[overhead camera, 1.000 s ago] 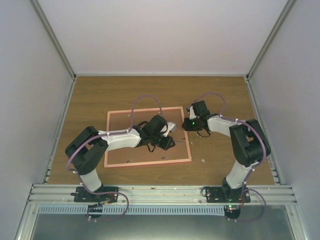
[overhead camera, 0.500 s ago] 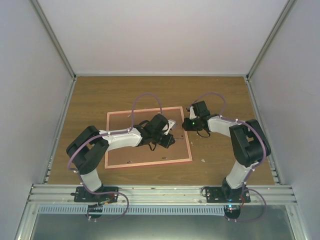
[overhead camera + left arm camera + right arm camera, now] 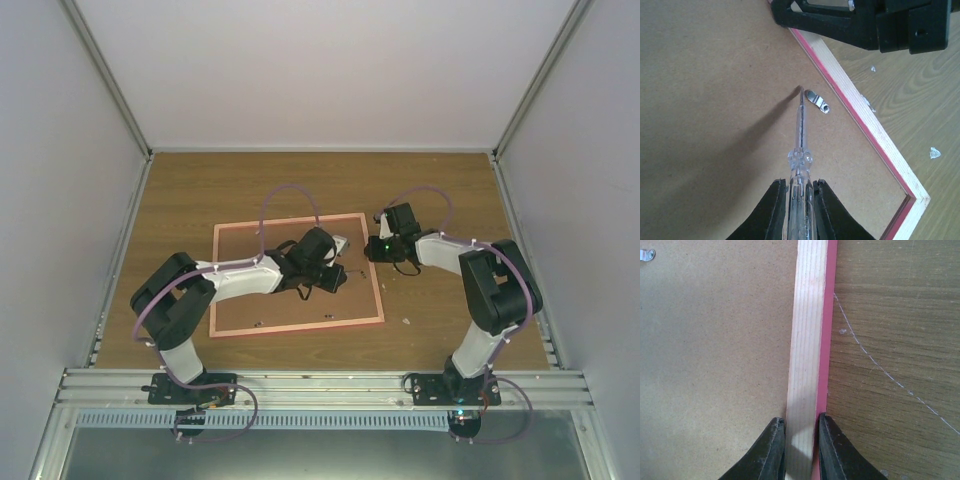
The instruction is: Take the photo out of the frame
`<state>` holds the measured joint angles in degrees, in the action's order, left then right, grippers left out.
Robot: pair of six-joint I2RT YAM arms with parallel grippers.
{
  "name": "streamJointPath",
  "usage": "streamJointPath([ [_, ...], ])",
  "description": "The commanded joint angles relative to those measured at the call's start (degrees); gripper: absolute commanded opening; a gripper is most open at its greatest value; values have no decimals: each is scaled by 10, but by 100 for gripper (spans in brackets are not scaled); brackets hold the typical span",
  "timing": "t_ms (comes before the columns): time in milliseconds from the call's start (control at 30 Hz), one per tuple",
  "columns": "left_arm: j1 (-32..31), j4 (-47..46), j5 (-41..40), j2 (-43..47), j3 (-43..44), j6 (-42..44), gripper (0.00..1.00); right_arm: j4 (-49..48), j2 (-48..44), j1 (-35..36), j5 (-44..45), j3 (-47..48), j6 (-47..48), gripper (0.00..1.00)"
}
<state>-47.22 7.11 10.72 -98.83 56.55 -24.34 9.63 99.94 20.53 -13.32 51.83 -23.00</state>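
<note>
The pink frame lies face down on the table, its brown backing board up. The photo is hidden under the board. My left gripper is shut on a clear-handled screwdriver. The screwdriver's tip rests on the board beside a small metal clip, close to the frame's pale rim. In the left wrist view the gripper clamps the handle from both sides. My right gripper is shut on the frame's right rim, one finger on the inside, one on the pink outer edge.
Small white flakes lie on the wooden table right of the frame, one also near the frame's near right corner. A thin pale thread runs across the wood. A second clip sits on the board. Enclosure walls stand on three sides.
My left wrist has shifted slightly toward the far side with the screwdriver. The frame and my right arm have not visibly moved.
</note>
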Motion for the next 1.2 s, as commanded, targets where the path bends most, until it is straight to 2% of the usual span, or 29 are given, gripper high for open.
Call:
streamJointPath([
  [0, 6, -17, -21, 42, -16, -11, 0, 22, -10, -6, 9, -17, 4, 12],
  [167, 31, -15, -31, 85, -46, -23, 0, 19, -19, -25, 20, -28, -10, 11],
  [433, 110, 3, -71, 170, -107, -54, 0, 5, -54, -79, 24, -73, -38, 8],
  [667, 203, 28, -110, 242, -155, -74, 0, 9, -85, -137, 35, -99, -47, 7],
  [900, 307, 34, -140, 276, -207, -108, 0, -13, -122, -189, 12, -145, -64, 7],
  [1167, 437, -24, -89, 297, -289, -124, 0, -37, -132, -214, -18, -179, -71, 7],
])
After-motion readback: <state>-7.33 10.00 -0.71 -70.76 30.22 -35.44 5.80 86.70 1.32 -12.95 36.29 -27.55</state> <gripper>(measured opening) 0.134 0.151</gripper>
